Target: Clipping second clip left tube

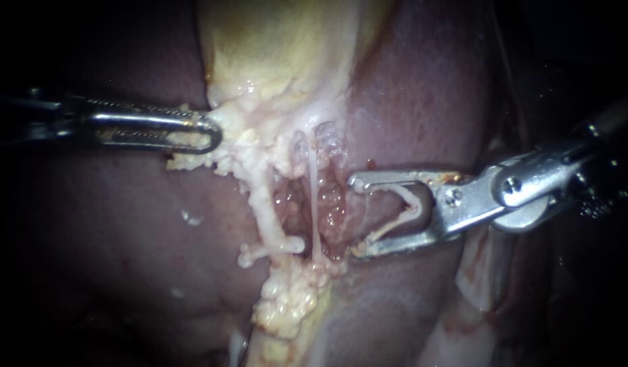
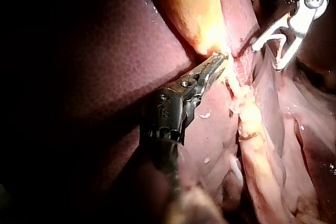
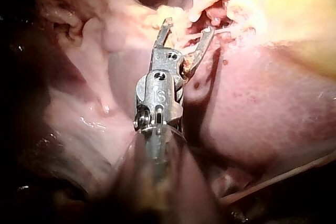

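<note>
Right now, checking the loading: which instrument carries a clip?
The right instrument, entering from the right: its tip holds a white V-shaped clip. The left instrument holds only tissue.

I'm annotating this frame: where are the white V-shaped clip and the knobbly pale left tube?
White V-shaped clip (image 1: pixel 414 207), endoscope view, on its bend.
Knobbly pale left tube (image 1: pixel 262 204), endoscope view, on its mid-length.

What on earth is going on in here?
A surgical robot is working on a pig's liver and gallbladder. Its left instrument grips the fatty tissue just below the gallbladder. Its right instrument carries an open clip and sits beside the thin right tube, not yet around the thicker left tube, which is the target. What looks like a fitted clip crosses that tube lower down.
</note>
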Tool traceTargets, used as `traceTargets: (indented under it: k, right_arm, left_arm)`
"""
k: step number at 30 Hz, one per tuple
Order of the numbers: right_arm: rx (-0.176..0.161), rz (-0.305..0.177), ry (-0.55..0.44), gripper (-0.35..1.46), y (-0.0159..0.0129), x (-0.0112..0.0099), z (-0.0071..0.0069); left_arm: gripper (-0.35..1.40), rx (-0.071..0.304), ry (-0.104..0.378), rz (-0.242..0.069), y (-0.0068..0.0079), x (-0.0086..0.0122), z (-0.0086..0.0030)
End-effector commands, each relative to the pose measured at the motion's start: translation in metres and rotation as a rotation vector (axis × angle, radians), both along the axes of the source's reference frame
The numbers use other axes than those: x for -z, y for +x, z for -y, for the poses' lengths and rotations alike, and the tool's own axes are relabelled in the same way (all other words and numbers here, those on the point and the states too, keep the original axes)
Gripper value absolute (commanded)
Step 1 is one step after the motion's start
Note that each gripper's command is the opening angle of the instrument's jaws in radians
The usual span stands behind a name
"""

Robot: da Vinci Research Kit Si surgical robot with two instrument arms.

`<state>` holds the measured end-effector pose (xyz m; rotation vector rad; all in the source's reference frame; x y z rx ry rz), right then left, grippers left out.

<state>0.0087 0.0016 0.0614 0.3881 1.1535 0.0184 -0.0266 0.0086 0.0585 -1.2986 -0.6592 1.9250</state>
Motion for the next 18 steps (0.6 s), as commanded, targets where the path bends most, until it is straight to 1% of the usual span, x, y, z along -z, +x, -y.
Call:
traceTargets:
  k: [1, 6, 9, 11, 15, 18]
  right_arm:
    - [0.002, 0.0, 0.006, 0.5, 0.0004, -0.0002, 0.0002]
    - [0.009, 0.002, 0.035, 0.5, 0.0021, -0.0014, 0.0013]
    - [0.01, 0.005, 0.052, 0.5, 0.003, -0.0018, 0.0016]
    - [0.005, 0.006, 0.061, 0.5, 0.0036, -0.0021, 0.0018]
    - [0.015, 0.004, 0.075, 0.5, 0.0049, -0.0028, 0.0022]
    - [0.016, -0.001, 0.083, 0.5, 0.0058, -0.0033, 0.0025]
  left_arm:
    - [-0.35, 0.0, -0.001, -0.001, -0.0001, 0.0, 0.0001]
    - [-0.35, 0.001, -0.002, -0.001, -0.0002, -0.0001, 0.0002]
    - [-0.35, 0.001, -0.002, -0.001, -0.0002, -0.0001, 0.0002]
    - [-0.35, 0.001, -0.002, -0.002, -0.0002, -0.0001, 0.0002]
    - [-0.35, 0.001, -0.002, -0.002, -0.0003, -0.0001, 0.0002]
    - [-0.35, 0.001, -0.002, -0.002, -0.0003, -0.0001, 0.0002]
